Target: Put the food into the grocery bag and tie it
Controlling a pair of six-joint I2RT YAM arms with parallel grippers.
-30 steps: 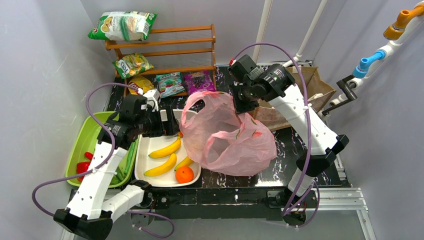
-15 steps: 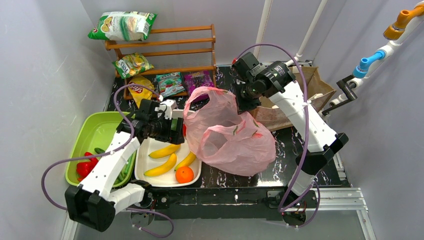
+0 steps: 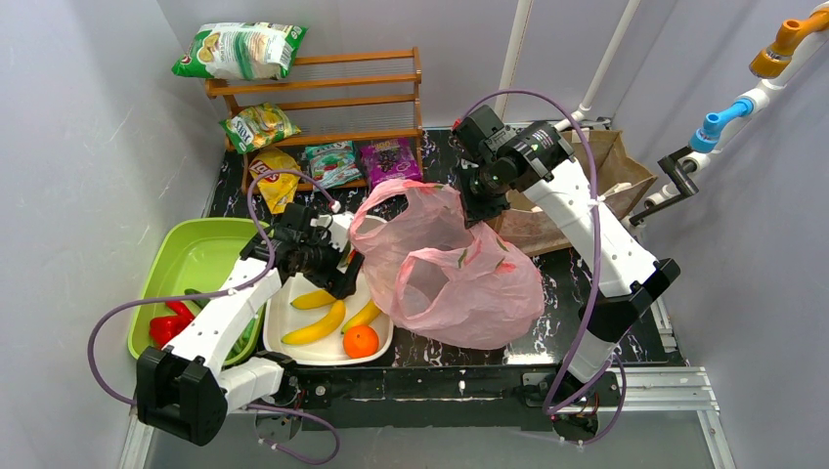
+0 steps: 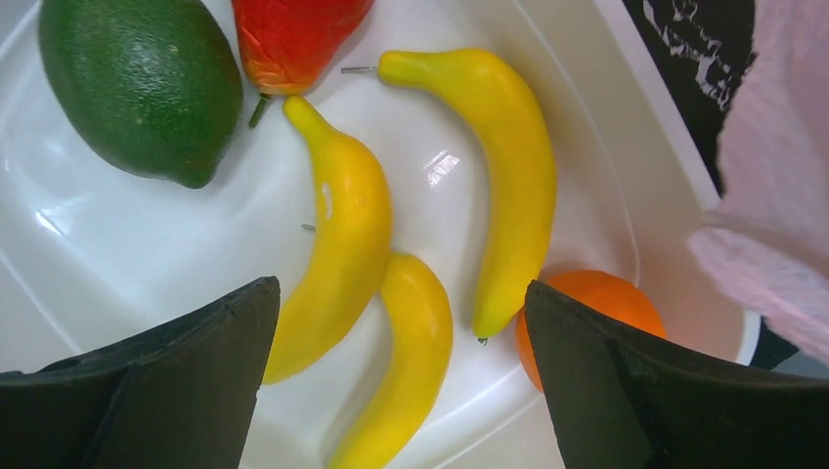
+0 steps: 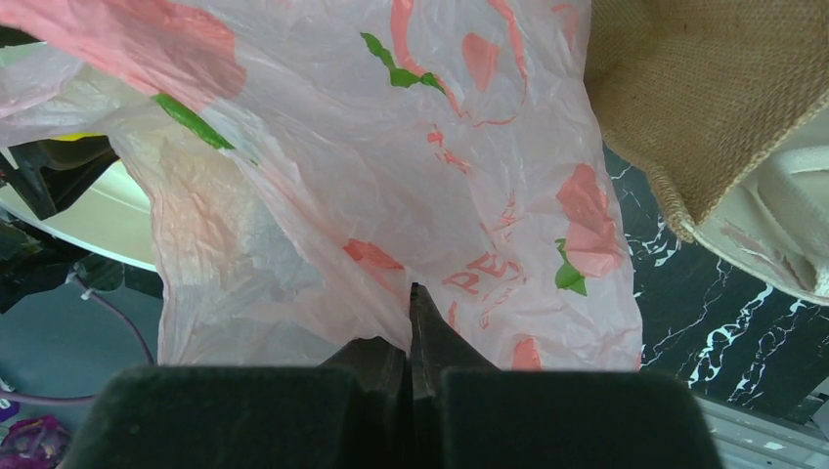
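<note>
Yellow bananas point(image 3: 315, 325), orange point(image 3: 361, 340) lie beside gaping pink bag point(image 3: 469, 283).

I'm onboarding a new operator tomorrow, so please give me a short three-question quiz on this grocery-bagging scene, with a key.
1. Multiple choice: how many curved yellow plastic bananas lie in the white plastic tray? A two, B three, C five.
2. True or false: the right gripper is shut on the thin translucent pink plastic bag.
3. Short answer: which gripper hangs open above the fruit in the tray?

Key
1. B.
2. True.
3. The left gripper.
</note>
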